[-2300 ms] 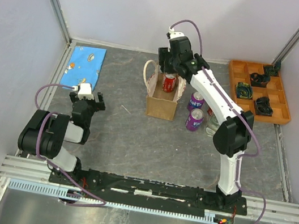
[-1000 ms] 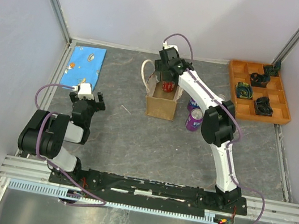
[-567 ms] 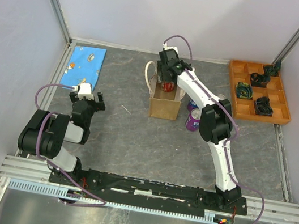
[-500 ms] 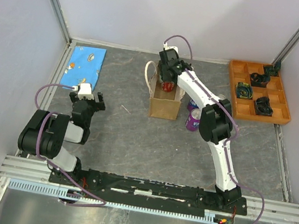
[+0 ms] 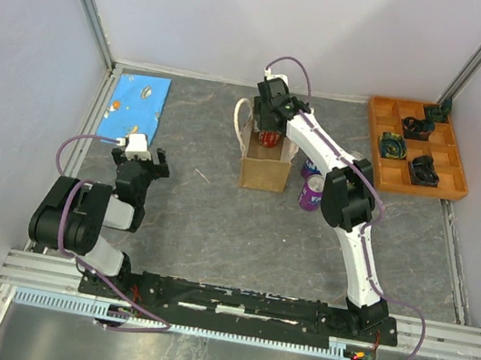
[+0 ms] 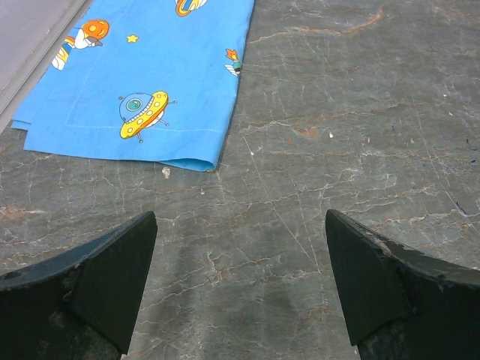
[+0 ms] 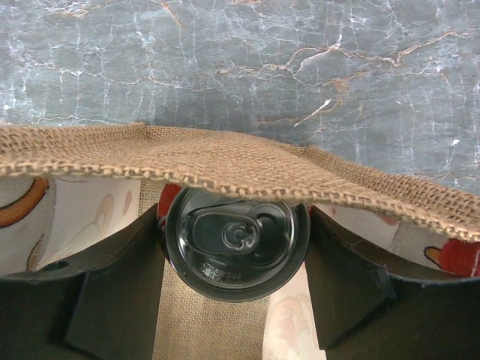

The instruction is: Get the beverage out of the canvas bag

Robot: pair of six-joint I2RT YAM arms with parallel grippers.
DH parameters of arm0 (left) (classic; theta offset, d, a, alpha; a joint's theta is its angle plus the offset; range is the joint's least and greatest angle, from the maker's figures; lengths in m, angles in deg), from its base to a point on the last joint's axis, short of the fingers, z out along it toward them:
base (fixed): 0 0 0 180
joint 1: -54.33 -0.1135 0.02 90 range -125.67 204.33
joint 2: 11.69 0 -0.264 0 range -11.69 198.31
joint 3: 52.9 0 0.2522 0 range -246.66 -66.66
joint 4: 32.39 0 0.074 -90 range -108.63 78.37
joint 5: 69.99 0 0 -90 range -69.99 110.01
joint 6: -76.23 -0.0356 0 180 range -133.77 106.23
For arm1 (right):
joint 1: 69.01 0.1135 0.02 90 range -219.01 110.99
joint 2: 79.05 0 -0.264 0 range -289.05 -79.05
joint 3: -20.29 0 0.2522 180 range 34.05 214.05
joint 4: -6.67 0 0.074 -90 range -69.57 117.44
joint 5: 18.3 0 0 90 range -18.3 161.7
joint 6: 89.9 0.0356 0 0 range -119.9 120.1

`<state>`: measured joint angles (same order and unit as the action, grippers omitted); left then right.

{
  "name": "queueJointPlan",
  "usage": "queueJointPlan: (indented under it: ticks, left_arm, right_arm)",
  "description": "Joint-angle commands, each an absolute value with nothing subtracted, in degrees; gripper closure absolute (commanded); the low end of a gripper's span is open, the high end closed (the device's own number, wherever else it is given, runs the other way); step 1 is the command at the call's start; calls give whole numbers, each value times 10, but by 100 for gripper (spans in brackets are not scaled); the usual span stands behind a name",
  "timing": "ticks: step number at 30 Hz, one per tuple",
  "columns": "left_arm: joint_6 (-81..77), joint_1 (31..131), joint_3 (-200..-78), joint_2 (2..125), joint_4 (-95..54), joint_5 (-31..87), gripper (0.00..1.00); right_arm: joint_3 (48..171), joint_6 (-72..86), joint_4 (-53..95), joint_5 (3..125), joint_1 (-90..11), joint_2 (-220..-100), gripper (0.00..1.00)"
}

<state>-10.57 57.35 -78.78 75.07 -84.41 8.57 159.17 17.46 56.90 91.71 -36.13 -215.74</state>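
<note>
The tan canvas bag (image 5: 260,172) stands upright at mid-table, a cream handle (image 5: 237,120) on its left. My right gripper (image 5: 270,131) reaches down into its mouth. In the right wrist view the burlap rim (image 7: 225,161) crosses the frame and a red can with a dark lid (image 7: 234,240) stands inside. My right gripper (image 7: 234,259) has a finger pressed on each side of the can (image 5: 270,140). My left gripper (image 5: 141,156) rests low at the left, open and empty (image 6: 240,255).
Two purple cans (image 5: 312,193) (image 5: 309,166) stand right of the bag. An orange compartment tray (image 5: 414,163) holding dark items sits at back right. A blue printed cloth (image 5: 136,100) (image 6: 142,75) lies at back left. A small white stick (image 5: 201,175) lies left of the bag.
My right gripper came down from above the bag into its mouth around the red can, and the bag shifted slightly right. The left arm has not moved.
</note>
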Motion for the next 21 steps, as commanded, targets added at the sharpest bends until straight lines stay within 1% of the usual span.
queueJointPlan:
  ticks: [1,13,21]
  left_arm:
    - [-129,575,-798,754,-868,85,1]
    - [-129,575,-798,754,-868,84,1]
    - [-129,575,-798,755,-868,84,1]
  right_arm:
    - [1609,198,548,874,-356,-2115,100]
    - [1676,180,535,865,-349,-2032,100]
    - [1659,150,524,846,-341,-1934,100]
